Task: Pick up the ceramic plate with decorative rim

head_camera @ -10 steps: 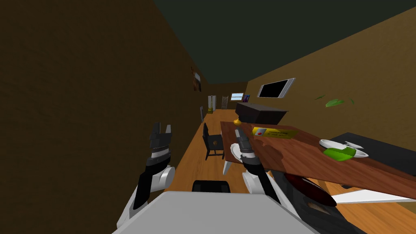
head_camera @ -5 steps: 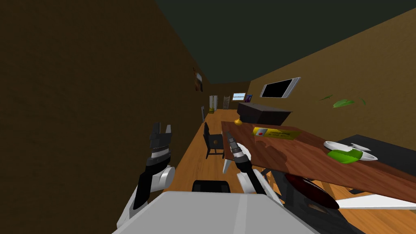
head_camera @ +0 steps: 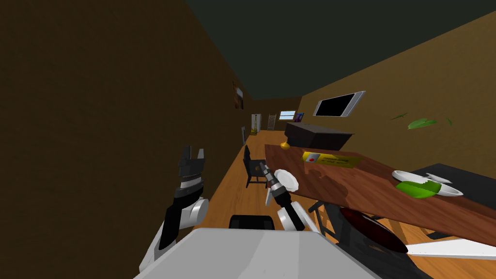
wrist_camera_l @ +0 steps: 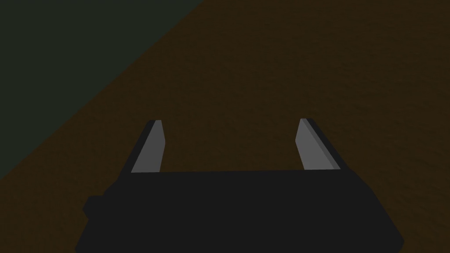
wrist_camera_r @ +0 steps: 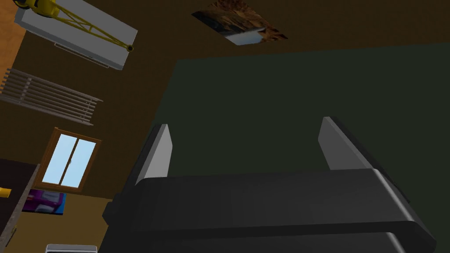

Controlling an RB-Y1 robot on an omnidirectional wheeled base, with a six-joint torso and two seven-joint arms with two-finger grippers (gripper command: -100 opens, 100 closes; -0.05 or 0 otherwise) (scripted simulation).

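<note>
My right gripper point(head_camera: 264, 167) stands at the near corner of the brown table point(head_camera: 348, 186). Its fingers point(wrist_camera_r: 160, 151) are spread wide with nothing between them and point up toward the ceiling. The white plate point(head_camera: 287, 179) lies on that table corner, just beside my right wrist; whether I touch it I cannot tell. Farther along the table are a yellow box point(head_camera: 330, 159) and a white bowl point(head_camera: 426, 185) holding something green. My left gripper point(head_camera: 193, 154) is up near the brown wall, fingers likewise apart and empty
</note>
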